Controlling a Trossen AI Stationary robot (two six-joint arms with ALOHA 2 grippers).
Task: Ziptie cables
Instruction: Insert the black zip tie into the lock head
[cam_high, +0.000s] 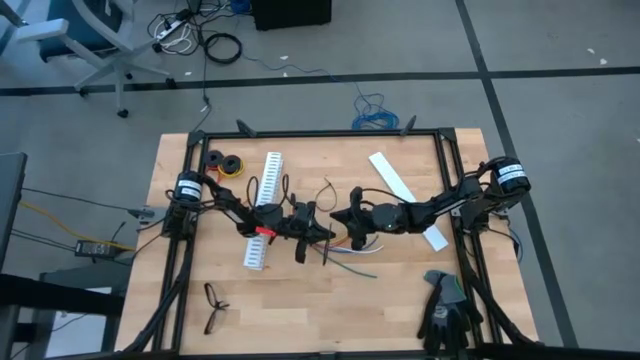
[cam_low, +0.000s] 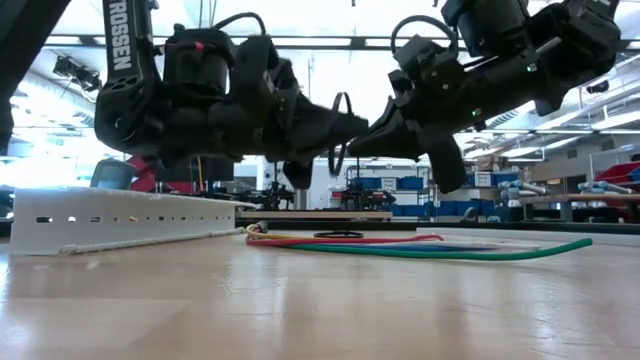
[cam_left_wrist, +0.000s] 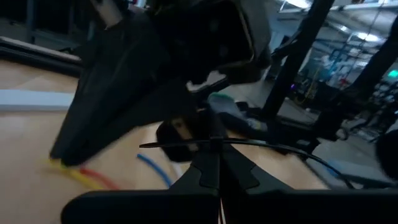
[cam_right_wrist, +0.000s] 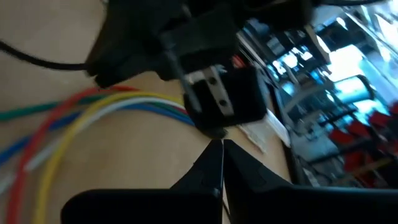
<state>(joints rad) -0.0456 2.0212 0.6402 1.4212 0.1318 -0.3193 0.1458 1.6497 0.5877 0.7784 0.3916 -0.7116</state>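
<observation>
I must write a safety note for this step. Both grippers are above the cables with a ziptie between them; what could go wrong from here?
1. The ziptie, looped between the left gripper and the right gripper, hangs above the cables, not around them; tightening now might close it empty.
2. Both shut grippers nearly meet, so they might collide.
3. The cables lie loose and fanned out, so some may be missed.

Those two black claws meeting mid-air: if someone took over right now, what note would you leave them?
Left gripper: shut on the ziptie, raised above the table.
Right gripper: shut, tip to tip with the left one; whether it grips the ziptie is unclear.
Cables: loose on the table beneath both grippers, beside the white slotted strip.
Done: one ziptie picked up.
Left: loop it around the cables and pull tight.
</observation>
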